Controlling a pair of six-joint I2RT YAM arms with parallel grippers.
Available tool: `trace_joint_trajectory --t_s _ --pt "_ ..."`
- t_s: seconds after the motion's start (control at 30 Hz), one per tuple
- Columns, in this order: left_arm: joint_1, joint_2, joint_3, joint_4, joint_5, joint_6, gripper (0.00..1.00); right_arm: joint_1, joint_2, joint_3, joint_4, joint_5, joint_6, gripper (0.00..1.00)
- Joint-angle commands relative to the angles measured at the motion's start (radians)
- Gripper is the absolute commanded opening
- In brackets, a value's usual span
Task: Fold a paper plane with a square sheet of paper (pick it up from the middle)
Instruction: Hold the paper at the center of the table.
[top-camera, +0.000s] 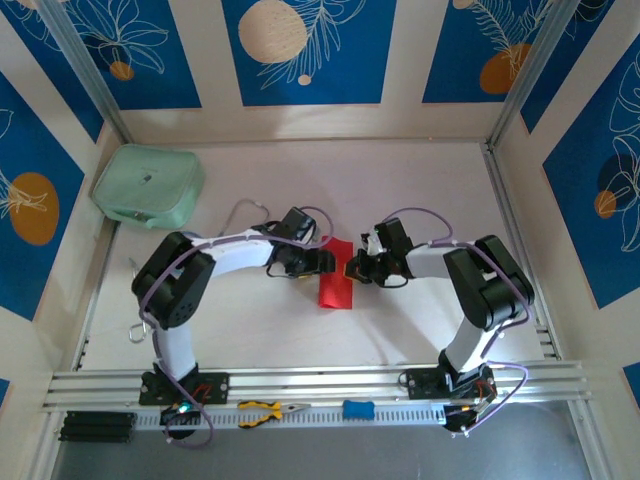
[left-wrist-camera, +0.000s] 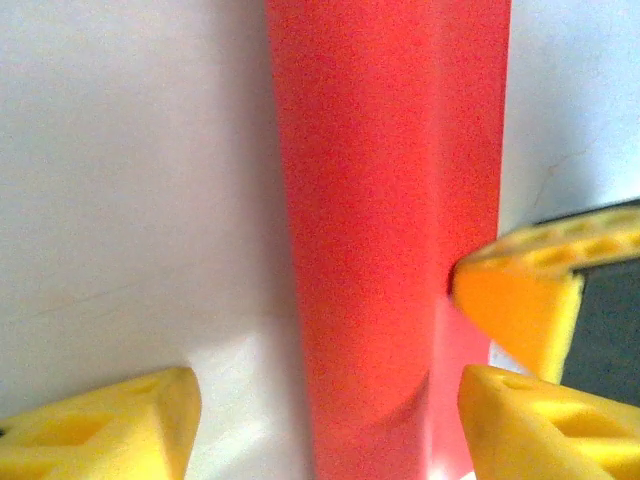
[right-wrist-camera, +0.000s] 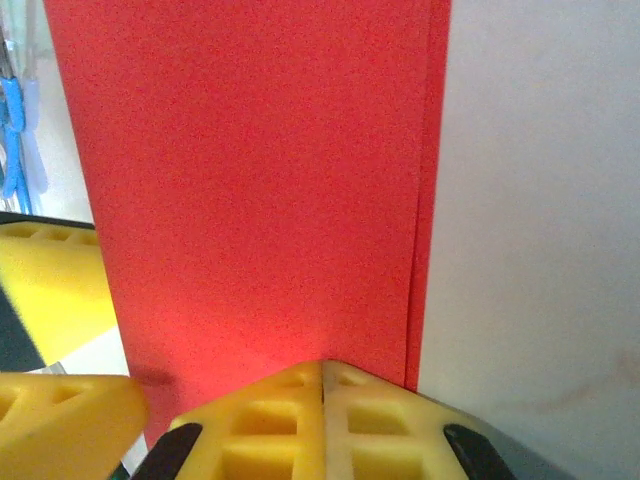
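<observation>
Here, left fingers gape astride the red paper; right fingers closed, tips on it.

The paper is seen as a thin, matt red sheet, faintly grainy. The table is shown smooth, white and matt. The fingers look moulded in matt yellow plastic. The rails are seen as pale ribbed metal.

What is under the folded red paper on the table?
The white table shows along the edges of the red paper, so the paper seems to lie on it. The shut right gripper covers part of one edge. Anything directly beneath the paper is hidden.
</observation>
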Motion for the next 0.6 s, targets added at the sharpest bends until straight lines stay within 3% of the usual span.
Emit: trace_joint_trajectory --t_s 0.0,0.1,0.23,0.33,0.57 --pt "0.032 -0.113 -0.061 0.048 -0.029 -0.001 0.76 -0.021 0.070 0.017 -0.113 -0.005 -0.120 0.00" --pt "0.068 -0.174 -0.137 0.200 0.076 -0.004 0.75 -0.021 0.098 0.035 -0.114 -0.016 -0.139 0.00" --pt "0.115 -0.146 -0.160 0.364 0.283 -0.029 0.45 -0.024 0.109 0.048 -0.139 -0.002 -0.178 0.00" --pt "0.125 -0.111 -0.154 0.426 0.367 -0.043 0.36 -0.029 0.115 0.066 -0.163 -0.003 -0.223 0.00" --pt "0.126 -0.042 -0.136 0.442 0.425 -0.034 0.25 -0.025 0.137 0.093 -0.173 -0.028 -0.263 0.00"
